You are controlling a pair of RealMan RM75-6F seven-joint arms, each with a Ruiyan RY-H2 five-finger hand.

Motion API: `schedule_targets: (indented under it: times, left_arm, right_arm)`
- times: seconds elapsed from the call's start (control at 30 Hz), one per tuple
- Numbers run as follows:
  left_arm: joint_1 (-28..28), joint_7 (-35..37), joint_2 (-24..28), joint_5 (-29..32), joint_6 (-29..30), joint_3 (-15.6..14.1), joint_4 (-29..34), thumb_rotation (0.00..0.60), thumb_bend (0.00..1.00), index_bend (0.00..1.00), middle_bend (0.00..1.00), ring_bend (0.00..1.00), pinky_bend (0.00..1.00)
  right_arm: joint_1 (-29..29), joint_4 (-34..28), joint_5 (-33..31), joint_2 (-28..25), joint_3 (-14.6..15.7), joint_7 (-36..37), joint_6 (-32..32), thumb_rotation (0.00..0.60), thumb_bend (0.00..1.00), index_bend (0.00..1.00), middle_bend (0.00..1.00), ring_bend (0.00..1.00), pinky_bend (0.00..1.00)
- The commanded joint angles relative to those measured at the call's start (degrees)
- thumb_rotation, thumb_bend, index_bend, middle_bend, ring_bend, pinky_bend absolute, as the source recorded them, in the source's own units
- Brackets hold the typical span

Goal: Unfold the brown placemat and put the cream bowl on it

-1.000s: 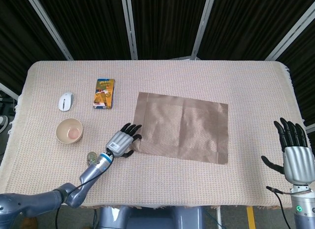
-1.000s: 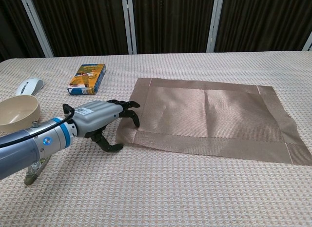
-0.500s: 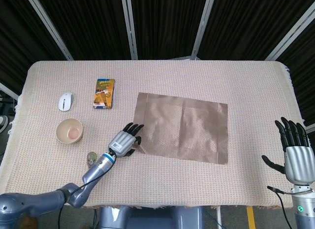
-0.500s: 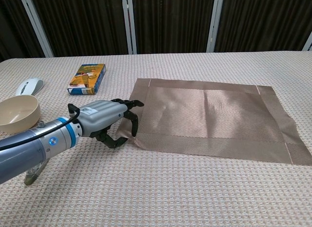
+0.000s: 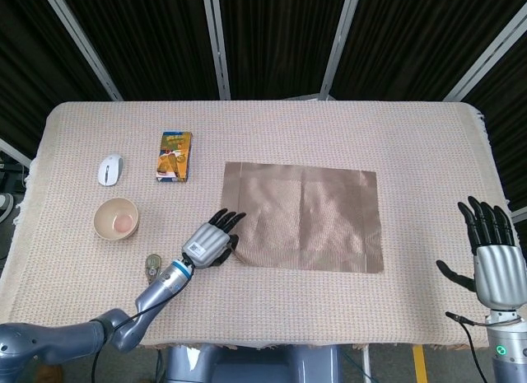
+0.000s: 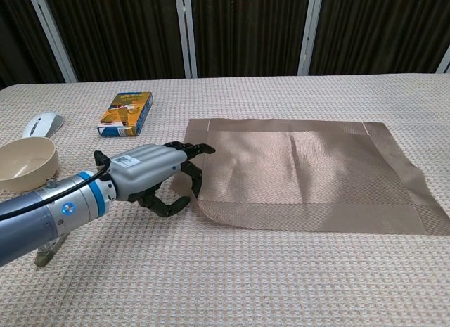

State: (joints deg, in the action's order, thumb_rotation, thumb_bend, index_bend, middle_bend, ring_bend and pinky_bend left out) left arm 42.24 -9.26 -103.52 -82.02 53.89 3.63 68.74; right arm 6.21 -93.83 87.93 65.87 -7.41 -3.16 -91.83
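Mat (image 5: 301,218) lies flat mid-bench, my left robot hand (image 5: 211,244) pinching its near-left corner. Bowl (image 5: 116,219) sits just left of that hand, a little farther from me. Right robot hand (image 5: 496,261) hangs spread, empty.

We list: left hand (image 6: 151,174) — silver-grey shell, black fingers (image 6: 190,174), barcode label, blue wrist ring, grey forearm, black cable; right hand (image 5: 496,263) — same shell, green wrist light
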Motion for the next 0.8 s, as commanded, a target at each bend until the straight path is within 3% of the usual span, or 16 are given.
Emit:
schedule_targets:
  times: [0.03,0.33,0.8]
  left_arm:
    - [-0.26,0.16,1.47,-2.39,1.26,-1.62,1.90,0.600,0.51,0.66,0.00,0.00,0.00]
    - [-0.85,-0.77,7.35,-11.90,4.46,-8.60,10.35,0.600,0.51,0.67,0.00,0.00,0.00]
    - [-2.52,-1.34,18.85,-20.25,7.15,-16.96,20.67,0.600,0.51,0.70,0.00,0.00,0.00]
  right_arm:
    - [-0.04,0.01,0.14,0.10,0.04,-0.15,-0.05,0.600,0.00,0.00,0.00,0.00,0.00]
    - [-0.19,-0.15,0.90,0.85,0.41,-2.00,-0.18,0.600,0.00,0.00,0.00,0.00,0.00]
    - [-0.33,-0.29,1.29,1.48,0.54,-3.37,-0.16,0.600,0.00,0.00,0.00,0.00,0.00]
